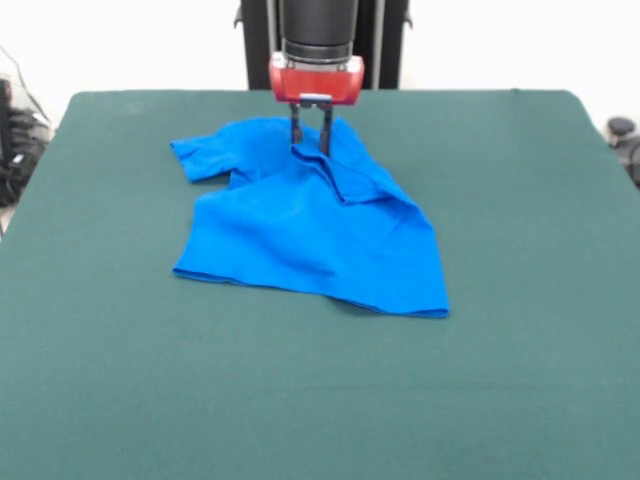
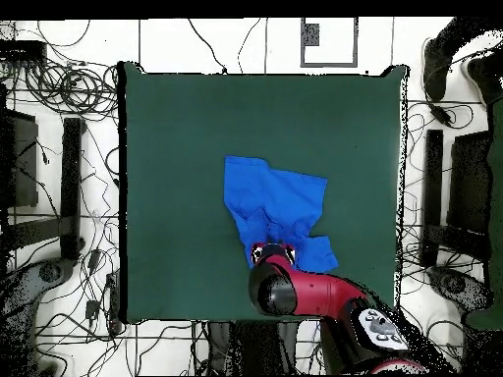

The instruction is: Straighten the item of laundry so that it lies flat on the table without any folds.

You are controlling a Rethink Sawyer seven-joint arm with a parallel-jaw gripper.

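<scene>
Blue and thin, the T-shirt (image 1: 310,225) sits rumpled on the green tabletop (image 1: 520,380), toward the robot's side of centre, one sleeve spread out, the other folded over on top of the body. Over it the end effector (image 1: 311,142) holds still, fingers slightly parted, tips touching the fabric near the collar, nothing visibly pinched. This looks light, limp stuff that will drag and bunch rather than slide stiffly, so a hem corner or that folded shoulder seems the place to pinch.
</scene>
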